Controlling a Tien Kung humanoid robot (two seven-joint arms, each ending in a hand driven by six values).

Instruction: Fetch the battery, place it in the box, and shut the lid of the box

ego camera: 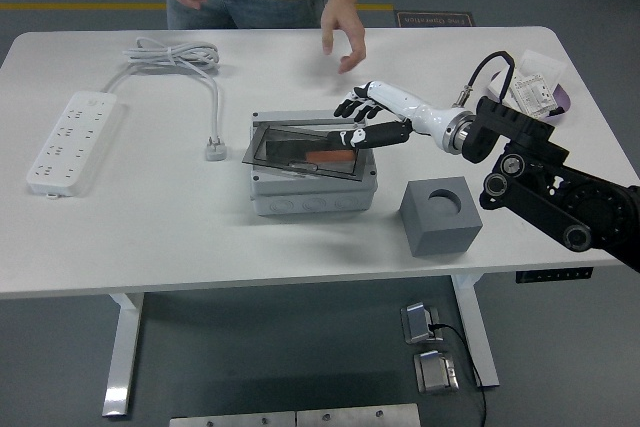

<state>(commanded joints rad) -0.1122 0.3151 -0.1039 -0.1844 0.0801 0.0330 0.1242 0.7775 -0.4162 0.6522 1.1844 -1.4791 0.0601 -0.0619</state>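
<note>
The orange battery (322,156) lies inside the grey plastic junction box (313,184) on the white table (150,227), under the dark transparent loose lid (300,148), which rests askew on the rim. The right hand (372,125), white and black, holds nothing: its fingers lie extended at the lid's right edge, drawing away from it. One of a person's hands (343,33) is over the table's far side, the other beyond it.

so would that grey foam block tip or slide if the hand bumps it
The block probably slides rather than tips: it looks squat, sitting flat on the smooth table. It seems light, since it looks like foam with a round hole in top, so a light nudge could shift it.
</note>
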